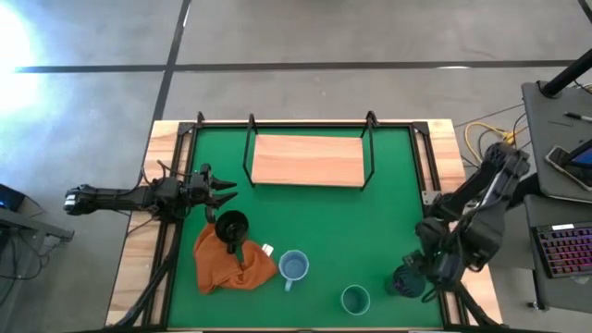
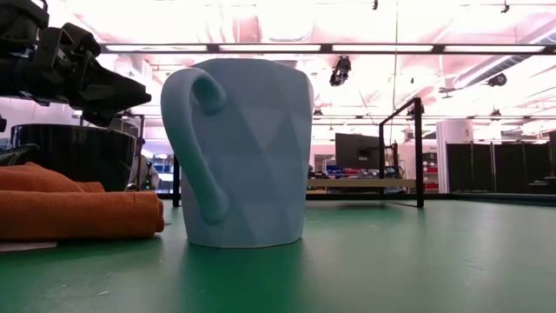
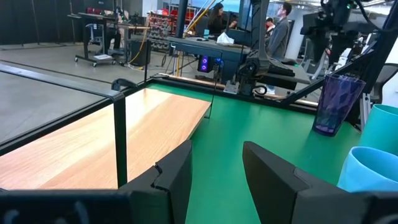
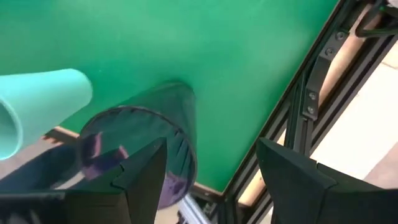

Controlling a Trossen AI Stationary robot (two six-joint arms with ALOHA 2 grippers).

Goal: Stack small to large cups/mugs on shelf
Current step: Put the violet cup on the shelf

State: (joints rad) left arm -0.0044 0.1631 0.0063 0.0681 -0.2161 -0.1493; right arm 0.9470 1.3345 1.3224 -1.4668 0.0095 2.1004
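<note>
The shelf, a light wooden board in a thin black frame, stands at the far middle of the green mat. The black mug sits on the orange cloth. The light blue mug and the teal cup stand upright near the front edge. The dark purple tumbler stands at the front right, under my right gripper, which is open. My left gripper is open and empty, just beyond the black mug, pointing right along the shelf. My right gripper hangs over the tumbler, pointing down. One finger stands over the tumbler's rim, and the other is out over the mat's right edge. I cannot tell whether the finger touches the tumbler, which stands upright on the mat.
The black table frame runs along the mat's right edge, close to my right arm. The teal cup stands close to the tumbler. The light blue mug stands large in the low view. Green mat lies open between the cups and the shelf.
</note>
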